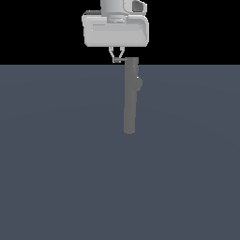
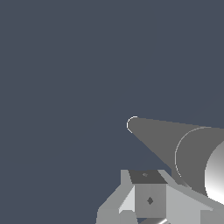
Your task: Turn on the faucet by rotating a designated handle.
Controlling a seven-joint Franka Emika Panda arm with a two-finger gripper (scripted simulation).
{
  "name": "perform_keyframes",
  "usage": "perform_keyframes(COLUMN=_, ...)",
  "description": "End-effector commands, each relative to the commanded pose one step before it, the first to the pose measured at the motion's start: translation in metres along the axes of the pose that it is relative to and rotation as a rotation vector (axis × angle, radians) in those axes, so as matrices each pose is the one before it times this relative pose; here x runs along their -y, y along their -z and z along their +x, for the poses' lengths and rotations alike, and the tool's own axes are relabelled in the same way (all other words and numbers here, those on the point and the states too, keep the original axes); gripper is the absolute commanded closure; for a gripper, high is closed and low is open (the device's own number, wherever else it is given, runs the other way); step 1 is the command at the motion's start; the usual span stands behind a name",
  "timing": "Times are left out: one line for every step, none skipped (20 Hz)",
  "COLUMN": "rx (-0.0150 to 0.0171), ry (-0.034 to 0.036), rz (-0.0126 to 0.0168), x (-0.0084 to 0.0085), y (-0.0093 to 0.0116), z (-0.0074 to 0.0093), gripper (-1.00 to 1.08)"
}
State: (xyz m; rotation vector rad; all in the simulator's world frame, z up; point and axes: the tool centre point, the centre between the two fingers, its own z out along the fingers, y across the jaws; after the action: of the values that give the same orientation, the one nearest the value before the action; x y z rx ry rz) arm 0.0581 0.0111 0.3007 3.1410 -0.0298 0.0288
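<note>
Exterior view: the matte grey cylindrical faucet (image 1: 130, 98) stands on a flat slate-blue floor (image 1: 56, 164), its rounded end at 6 o'clock and a small bulge (image 1: 138, 83) on its 3 o'clock side. The thin flat handle (image 1: 119, 59) projects from the column top toward 9 o'clock. The light-grey boxy gripper (image 1: 117, 57) hangs directly above, fingertips open at the handle's outer end.

Gripper (image 1: 117, 58): light-grey, wide boxy body with rounded corners. Above it, a paler cylindrical wrist section with a small dark-faced block at one side. Two thin, pale fingers (image 1: 113, 54) project below. Wrist view: angular grey finger (image 2: 148, 199) faces, one bearing a small dark diamond mark.
</note>
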Motion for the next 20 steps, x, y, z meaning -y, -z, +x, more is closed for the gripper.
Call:
perform_keyframes(rx=0.01334, ry=-0.0033, rz=-0.00032, x=-0.00456, y=0.00021, z=-0.01283, gripper=1.08)
perform_keyframes(rx=0.0, ry=0.0, rz=0.0, x=-0.00126, y=0.00037, z=-0.00316, gripper=1.08)
perform_keyframes(rx=0.00094, ry=0.00023, rz=0.00008, x=-0.00115, y=-0.0002, z=-0.0029, gripper=1.08)
perform_keyframes(rx=0.00067, ry=0.00017, rz=0.00006, x=-0.0012, y=-0.00003, z=-0.00301, gripper=1.08)
perform_keyframes(rx=0.00067, ry=0.00017, rz=0.00006, x=-0.00121, y=-0.00002, z=-0.00303, gripper=1.08)
perform_keyframes(rx=0.00067, ry=0.00017, rz=0.00006, x=-0.00122, y=-0.00002, z=-0.00305, gripper=1.08)
perform_keyframes(rx=0.0, ry=0.0, rz=0.0, x=-0.00131, y=0.00038, z=-0.00327, gripper=1.08)
perform_keyframes(rx=0.00094, ry=0.00024, rz=0.00007, x=-0.0012, y=-0.00017, z=-0.00301, gripper=1.08)
perform_keyframes(rx=0.00067, ry=0.00017, rz=0.00005, x=-0.00125, y=0.00001, z=-0.00311, gripper=1.08)
perform_keyframes(rx=0.0, ry=0.0, rz=0.0, x=0.0, y=0.0, z=0.0, gripper=1.08)
perform_keyframes(rx=-0.00984, ry=0.00506, rz=0.00027, x=0.00351, y=-0.00141, z=0.00831, gripper=1.08)
perform_keyframes(rx=0.00098, ry=-0.00048, rz=0.00001, x=-0.00519, y=0.00018, z=-0.00226, gripper=1.08)
perform_keyframes(rx=0.00124, ry=-0.0006, rz=0.00001, x=-0.00532, y=0.00004, z=-0.00221, gripper=1.08)
perform_keyframes(rx=0.00088, ry=-0.00043, rz=0.0, x=-0.00527, y=0.00026, z=-0.00234, gripper=1.08)
perform_keyframes(rx=0.00124, ry=-0.0006, rz=-0.00001, x=-0.00543, y=0.00005, z=-0.00226, gripper=1.08)
perform_keyframes(rx=0.00088, ry=-0.00042, rz=-0.00001, x=-0.00538, y=0.00028, z=-0.00239, gripper=1.08)
perform_keyframes(rx=0.00124, ry=-0.0006, rz=-0.00002, x=-0.00554, y=0.00007, z=-0.0023, gripper=1.08)
perform_keyframes(rx=0.00108, ry=-0.00052, rz=-0.00003, x=-0.00556, y=0.00018, z=-0.00237, gripper=1.08)
perform_keyframes(rx=0.00108, ry=-0.00052, rz=-0.00004, x=-0.00563, y=0.00019, z=-0.00239, gripper=1.08)
perform_keyframes(rx=0.00108, ry=-0.00051, rz=-0.00007, x=-0.00571, y=0.00021, z=-0.00241, gripper=1.08)
